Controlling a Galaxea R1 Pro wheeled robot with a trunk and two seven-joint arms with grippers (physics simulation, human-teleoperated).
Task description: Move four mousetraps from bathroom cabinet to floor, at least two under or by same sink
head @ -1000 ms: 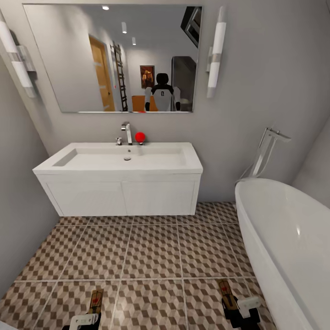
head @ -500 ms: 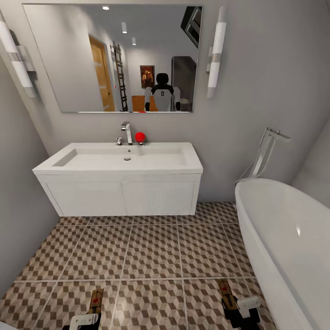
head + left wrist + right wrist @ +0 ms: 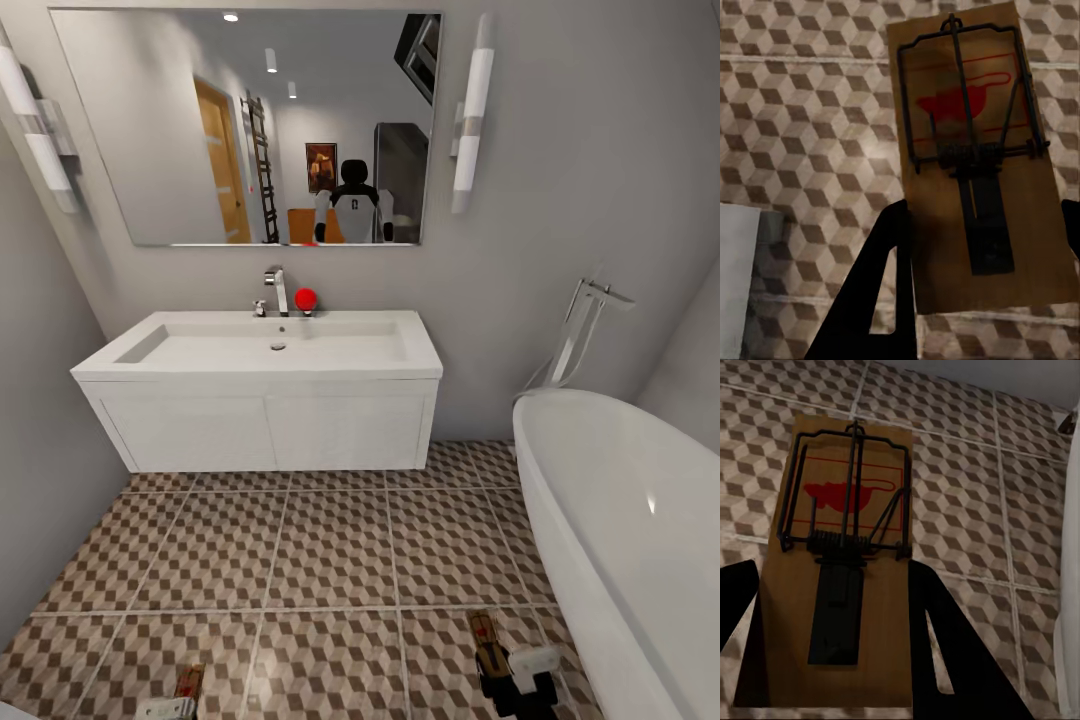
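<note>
A: Left side first. What does the left claw (image 3: 982, 300) have?

B: It is clamped on a mousetrap (image 3: 975, 157), one dark finger (image 3: 881, 277) against each long edge of the tan board. Wire frame and red spot face the wrist camera. In the head view the left claw (image 3: 168, 708) sits at the bottom edge, over the patterned floor (image 3: 330, 540), with the left mousetrap (image 3: 188, 683) poking forward from it.

A: Touching the tiles?

B: Cannot tell from these views.

A: Middle of the room?

B: White sink (image 3: 262, 385) on the back wall, chrome tap (image 3: 276, 291) and a red ball (image 3: 305, 298) on its rear ledge, mirror (image 3: 245, 125) above. Both traps are well apart from the sink, several tile rows nearer the robot.

A: Right side?

B: Right claw (image 3: 832, 652) also gripping a second mousetrap (image 3: 844, 555) by its long edges, spring and red mark upward. In the head view the right claw (image 3: 512, 668) is low, near the white bathtub (image 3: 620, 520), with the right mousetrap (image 3: 487, 640) pointing toward the sink.
</note>
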